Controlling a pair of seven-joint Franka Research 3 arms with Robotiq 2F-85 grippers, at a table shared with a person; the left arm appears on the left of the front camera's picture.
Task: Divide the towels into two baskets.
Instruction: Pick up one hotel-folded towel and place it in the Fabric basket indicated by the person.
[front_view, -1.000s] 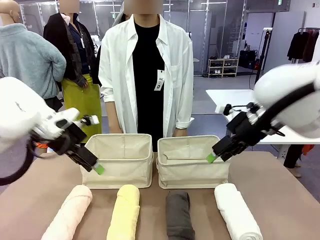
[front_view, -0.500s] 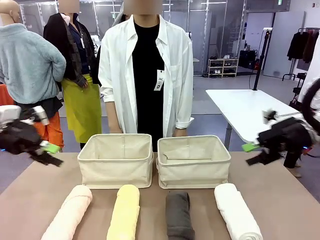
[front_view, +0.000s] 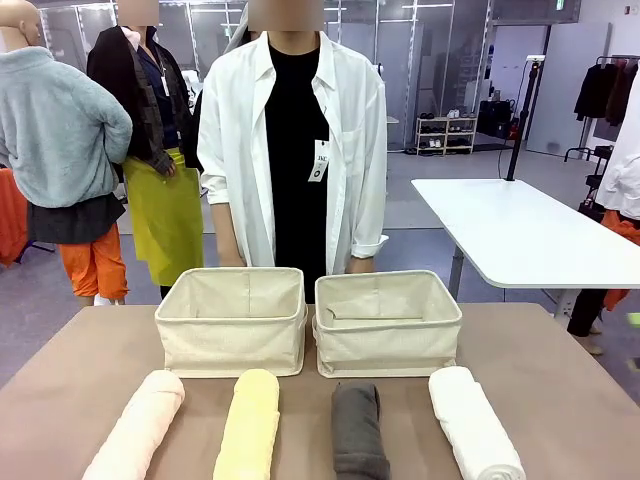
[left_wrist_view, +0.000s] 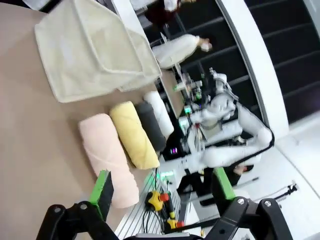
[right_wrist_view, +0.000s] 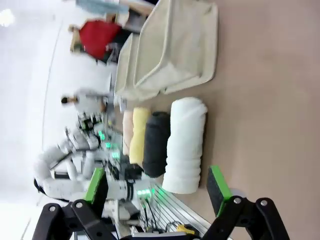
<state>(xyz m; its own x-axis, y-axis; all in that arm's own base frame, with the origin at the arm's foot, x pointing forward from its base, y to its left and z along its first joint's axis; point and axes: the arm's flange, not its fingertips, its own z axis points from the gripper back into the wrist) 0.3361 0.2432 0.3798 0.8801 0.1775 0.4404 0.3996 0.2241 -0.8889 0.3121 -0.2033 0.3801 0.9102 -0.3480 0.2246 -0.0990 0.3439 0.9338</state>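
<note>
Four towels (front_view: 250, 425) lie in a row along the near edge of the surface (front_view: 560, 400), facing two baskets (front_view: 232, 335) for easy sorting; left pincer (left_wrist_view: 163, 185) and right pincer (right_wrist_view: 157, 184) gape empty.

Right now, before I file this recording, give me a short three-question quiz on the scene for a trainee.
1. True or false: all four towels lie on the table, outside the baskets.
2. Which one lies farthest to the robot's right? A. the pink one B. the white towel C. the yellow one
3. Fill in: the left end effector has its jaws ___, with nothing between them.
Key: 1 true; 2 B; 3 open.
</note>
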